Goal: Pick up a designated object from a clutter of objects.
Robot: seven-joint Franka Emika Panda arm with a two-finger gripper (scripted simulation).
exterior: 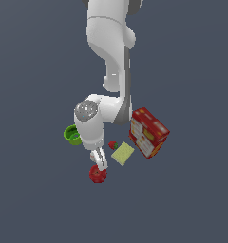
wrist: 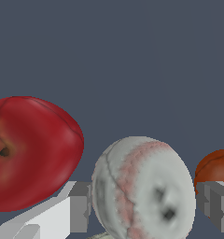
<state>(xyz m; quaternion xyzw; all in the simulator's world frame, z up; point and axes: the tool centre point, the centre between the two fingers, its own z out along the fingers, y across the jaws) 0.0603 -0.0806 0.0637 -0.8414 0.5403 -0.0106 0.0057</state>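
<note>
On the dark surface (exterior: 35, 199) in the exterior view, the arm is lowered beside a red apple (exterior: 98, 174); the ball is hidden there. In the wrist view, the white ball (wrist: 142, 186) is framed between spread fingers (wrist: 79, 205), apparently not yet touched, for a centred grasp.

So the white arm (exterior: 109, 71) comes down into the clutter and its gripper (exterior: 99, 163) sits right above the white ball, beside the red apple (exterior: 98, 174), touching or nearly (can't tell). Using the apple as reference: green cup (exterior: 73, 135) up toward the exterior view's left, strawberry (exterior: 113, 145) and pale yellow pad (exterior: 122, 154) up-right, big red box (exterior: 148, 132) beyond the pad.
</note>
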